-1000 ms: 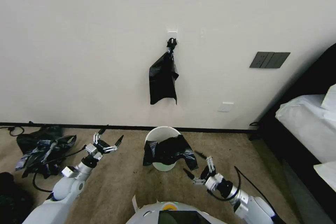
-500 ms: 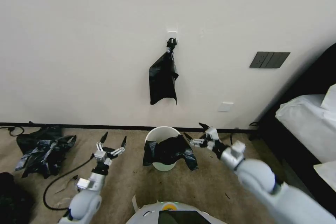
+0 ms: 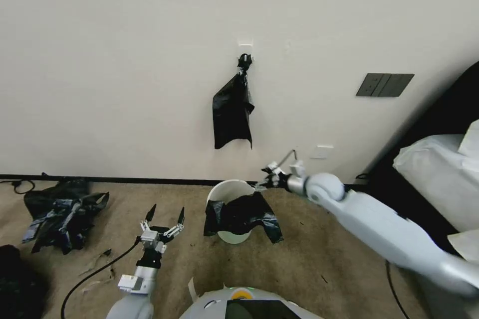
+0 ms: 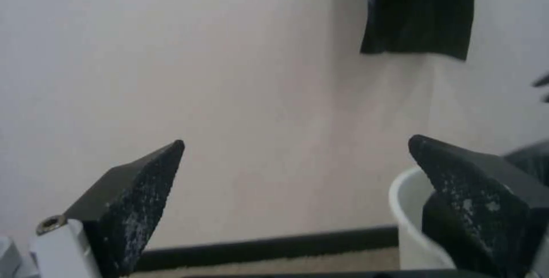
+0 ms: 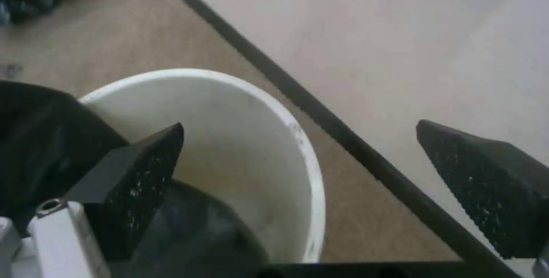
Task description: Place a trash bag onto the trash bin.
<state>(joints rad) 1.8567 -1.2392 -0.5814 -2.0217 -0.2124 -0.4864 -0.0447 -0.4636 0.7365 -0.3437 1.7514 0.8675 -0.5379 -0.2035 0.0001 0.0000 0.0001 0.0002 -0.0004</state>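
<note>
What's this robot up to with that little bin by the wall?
It is lining the trash bin with a black trash bag. The bag lies draped over the bin's near side, with the far rim bare. The right gripper is open, at the bin's far right rim, holding nothing. The left gripper, also open and empty, is above the carpet to the bin's left. Another black bag hangs on the wall.

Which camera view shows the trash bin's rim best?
The right wrist view: the right gripper, open, hovers over the trash bin, showing its bare rim and inner wall close up. The head view shows the whole bin, small, with the trash bag draped over its front. The left wrist view catches one edge.
</note>
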